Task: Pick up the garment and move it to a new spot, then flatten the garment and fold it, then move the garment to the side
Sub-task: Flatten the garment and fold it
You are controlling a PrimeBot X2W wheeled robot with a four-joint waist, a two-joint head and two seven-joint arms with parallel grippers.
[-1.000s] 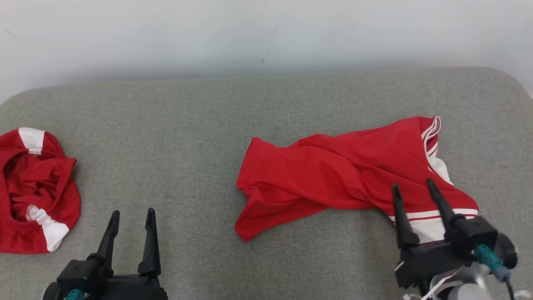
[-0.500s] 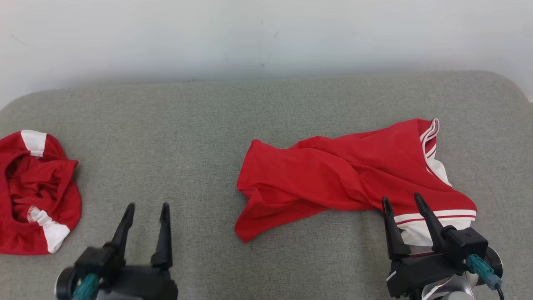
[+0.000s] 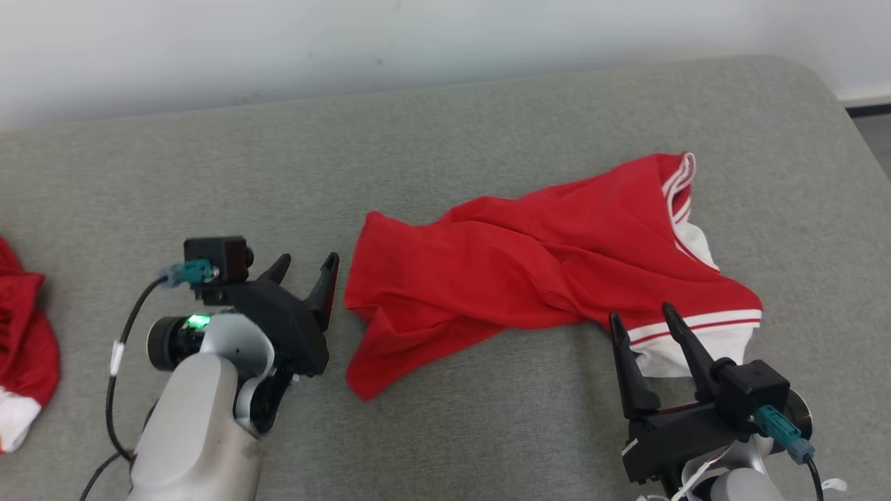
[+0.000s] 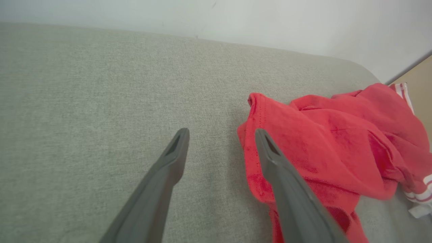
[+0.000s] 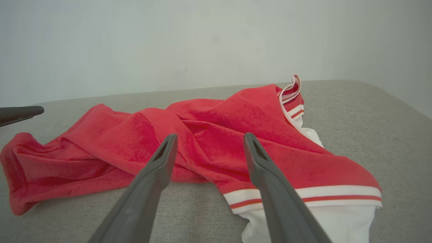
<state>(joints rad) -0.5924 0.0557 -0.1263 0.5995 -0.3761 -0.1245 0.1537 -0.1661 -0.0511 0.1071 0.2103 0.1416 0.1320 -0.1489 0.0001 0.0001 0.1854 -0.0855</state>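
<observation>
Currently, the garment [image 3: 529, 264] is lying crumpled right of centre on the grey fabric-covered table [image 3: 445, 139], red cloth twisted along its length and a white striped band at its right end. It is neither flat nor folded, so the step in hand is judged to be the approach to a two-point grasp, for lifting it to a new spot or for spreading it.

The left gripper [image 3: 308, 261] is hovering just beside the garment's left edge, with its jaws standing wide and holding nothing. In the left wrist view, one finger is overlapping the red hem; whether it is touching the cloth cannot be told.

The right gripper [image 3: 641, 313] is pointing at the striped band near the garment's right end, also wide and empty.

The next move is probably calling for the following:
- Each gripper is lowering until one finger is sliding under an edge layer.
- Both are closing on cloth only, not on the table cover.
- Both are lifting together, keeping the garment taut between them.

A second red garment [image 3: 21, 334] is lying well apart at the left edge and is needing no action.
</observation>
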